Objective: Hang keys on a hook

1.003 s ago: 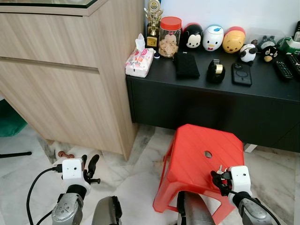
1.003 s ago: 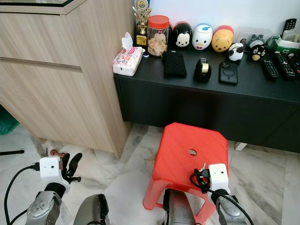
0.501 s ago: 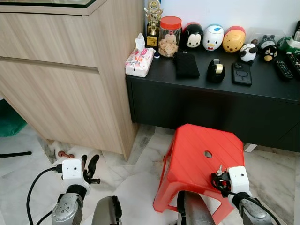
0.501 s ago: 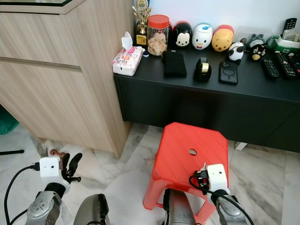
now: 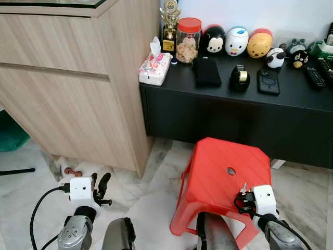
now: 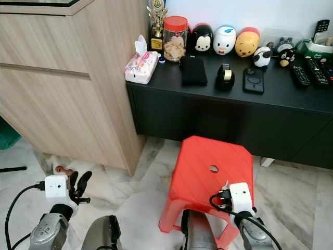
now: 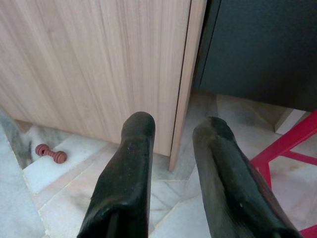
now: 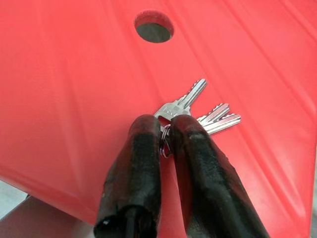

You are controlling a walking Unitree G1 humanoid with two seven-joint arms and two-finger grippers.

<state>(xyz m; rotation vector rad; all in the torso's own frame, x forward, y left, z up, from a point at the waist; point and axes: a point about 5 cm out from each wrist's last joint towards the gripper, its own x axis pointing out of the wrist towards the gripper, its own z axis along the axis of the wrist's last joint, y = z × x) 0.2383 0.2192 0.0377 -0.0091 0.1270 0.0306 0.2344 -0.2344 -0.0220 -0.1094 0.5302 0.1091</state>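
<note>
A bunch of silver keys on a ring fans out over the seat of a red plastic stool, close to its round hole. My right gripper is shut on the key ring, low over the stool's near edge. Whether the keys touch the seat I cannot tell. My left gripper hangs open with nothing between its fingers, high over the marble floor in front of the wooden cabinet.
A light wood cabinet stands on the left. Beside it a black sideboard carries a tissue pack, a jar, toy figures, a tape dispenser, a phone and remotes. A small brown dumbbell toy lies on the floor.
My right gripper with the keys has shifted only very slightly over the stool. The left arm has not moved.
</note>
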